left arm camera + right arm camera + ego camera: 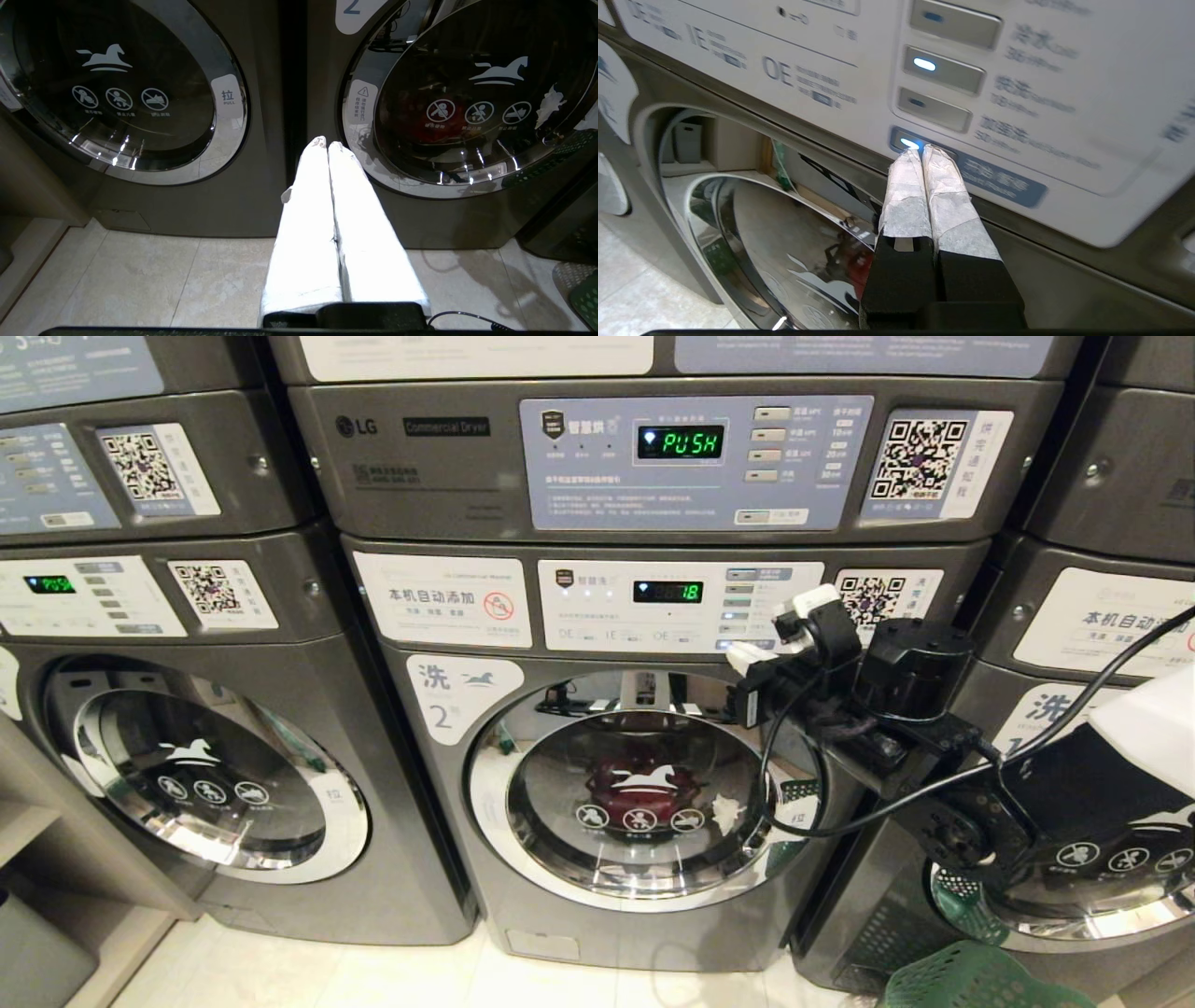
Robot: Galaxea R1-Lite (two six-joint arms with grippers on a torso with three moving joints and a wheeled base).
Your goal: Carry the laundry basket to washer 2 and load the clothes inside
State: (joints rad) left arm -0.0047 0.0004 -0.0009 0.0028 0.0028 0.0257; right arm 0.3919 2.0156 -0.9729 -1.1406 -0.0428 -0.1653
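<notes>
1. While washer 2 [616, 784] stands in the middle of the row with its round chrome-rimmed door closed, red clothing shows behind the glass.
2. The right pincer [921, 150] is clenched on nothing — its white-wrapped tips pressed together at the lit blue start button [910, 143] on the washer's white control panel [680, 605].
3. The left pincer [327, 144] is also clenched and empty, hanging low, pointing at the gap between washer 2 and the washer to the left [140, 116].
4. The laundry basket [980, 980] — green, perforated — sits on the tiled floor [373, 980] at the lower right, in front of the next washer.
5. The panel display reads 18.
</notes>
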